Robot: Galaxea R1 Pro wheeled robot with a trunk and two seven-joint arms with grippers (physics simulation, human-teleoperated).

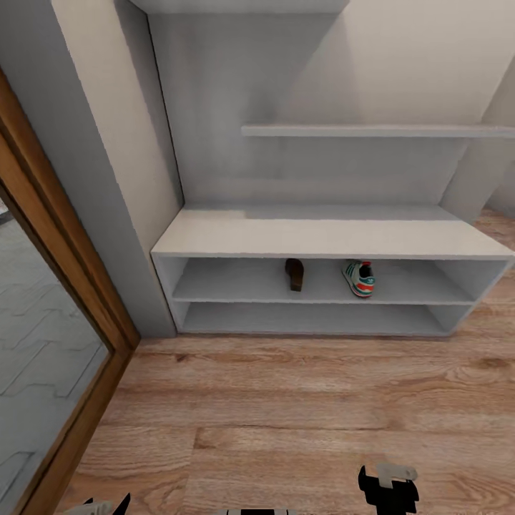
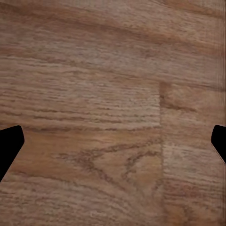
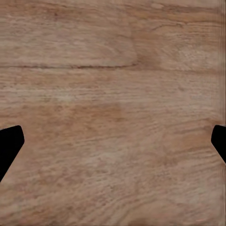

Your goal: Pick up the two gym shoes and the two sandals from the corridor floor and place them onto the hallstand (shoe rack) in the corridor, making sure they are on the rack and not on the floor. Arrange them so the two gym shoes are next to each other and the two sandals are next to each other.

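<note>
One sandal (image 1: 295, 274), one gym shoe (image 1: 359, 278), one hallstand (image 1: 322, 239).

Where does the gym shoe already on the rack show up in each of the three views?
Head view: the gym shoe sits on the upper open shelf of the hallstand, right of centre, with a sandal apart to its left.
Left wrist view: not in it; wood floor between the open left end effector fingers.
Right wrist view: not in it; floor beneath the open right end effector.
Shared landmark: the plank floor.
</note>
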